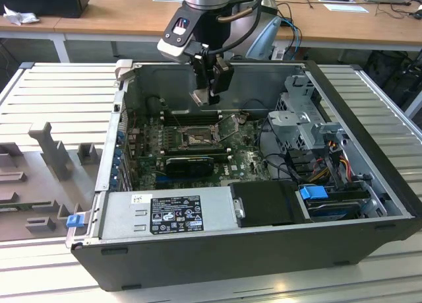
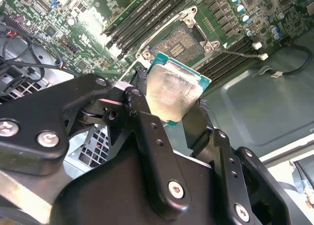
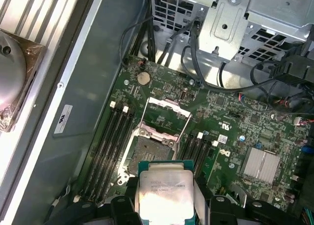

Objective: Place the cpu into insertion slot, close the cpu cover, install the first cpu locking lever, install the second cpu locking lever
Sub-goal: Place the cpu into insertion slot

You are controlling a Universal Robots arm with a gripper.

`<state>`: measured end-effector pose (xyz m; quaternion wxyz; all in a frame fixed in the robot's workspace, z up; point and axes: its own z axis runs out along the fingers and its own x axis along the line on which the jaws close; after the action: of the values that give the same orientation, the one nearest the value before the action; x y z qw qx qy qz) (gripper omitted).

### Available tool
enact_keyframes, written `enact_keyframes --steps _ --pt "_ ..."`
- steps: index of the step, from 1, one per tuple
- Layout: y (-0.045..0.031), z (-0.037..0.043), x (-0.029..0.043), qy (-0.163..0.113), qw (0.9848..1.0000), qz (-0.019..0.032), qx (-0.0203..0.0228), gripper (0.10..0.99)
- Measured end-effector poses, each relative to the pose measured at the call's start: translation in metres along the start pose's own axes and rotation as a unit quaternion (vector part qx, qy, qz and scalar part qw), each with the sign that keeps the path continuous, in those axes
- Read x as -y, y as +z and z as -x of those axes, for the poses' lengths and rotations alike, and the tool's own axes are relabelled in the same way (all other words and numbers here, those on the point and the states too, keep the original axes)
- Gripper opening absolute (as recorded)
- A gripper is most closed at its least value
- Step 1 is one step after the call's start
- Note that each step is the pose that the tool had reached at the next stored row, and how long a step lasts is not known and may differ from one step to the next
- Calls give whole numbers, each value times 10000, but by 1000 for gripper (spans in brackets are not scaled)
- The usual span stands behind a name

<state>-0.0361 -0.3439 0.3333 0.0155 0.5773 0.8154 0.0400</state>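
Note:
My gripper (image 1: 207, 93) hangs inside the open computer case, above the back part of the green board, and is shut on the cpu (image 1: 200, 96). The cpu (image 2: 174, 90) is a flat silver-faced square chip with a green rim, pinched at two opposite edges between the black fingers (image 2: 141, 95). It is held in the air, apart from the board. The insertion slot (image 3: 146, 154) lies below and just beyond the cpu (image 3: 164, 195), with its dark contact field bare. The cpu cover (image 3: 167, 118) stands swung open past the slot's far edge. The insertion slot (image 1: 191, 138) sits mid-board.
Black memory slots (image 3: 110, 141) run along both sides of the socket. A silver drive cage (image 1: 303, 118) with cables fills the exterior view's right. The power supply (image 1: 171, 214) and a black card (image 1: 191, 163) sit nearer the front. A finned heatsink (image 3: 262, 163) is on the board.

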Motion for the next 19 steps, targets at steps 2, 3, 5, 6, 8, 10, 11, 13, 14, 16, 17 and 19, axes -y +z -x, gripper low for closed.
enact_keyframes --steps 2,3,5,6,8,10,11,13,14,16,17,19 --pt "2 0 0 93 10000 3 7 533" --pt "3 0 0 147 9999 4 12 533" --pt "4 0 0 234 9997 6 19 533" --pt "4 0 0 265 9996 6 22 533" --pt "6 0 1 348 9994 8 28 533" --pt "8 0 1 428 9991 10 35 533" --pt "9 0 1 451 9990 10 37 533" --pt "10 0 1 497 9988 11 41 533" --pt "11 0 1 524 9986 11 43 533" --pt "13 0 1 570 9984 13 47 533" --pt "13 0 1 599 9982 13 50 533" --pt "16 0 1 661 9978 14 55 533"
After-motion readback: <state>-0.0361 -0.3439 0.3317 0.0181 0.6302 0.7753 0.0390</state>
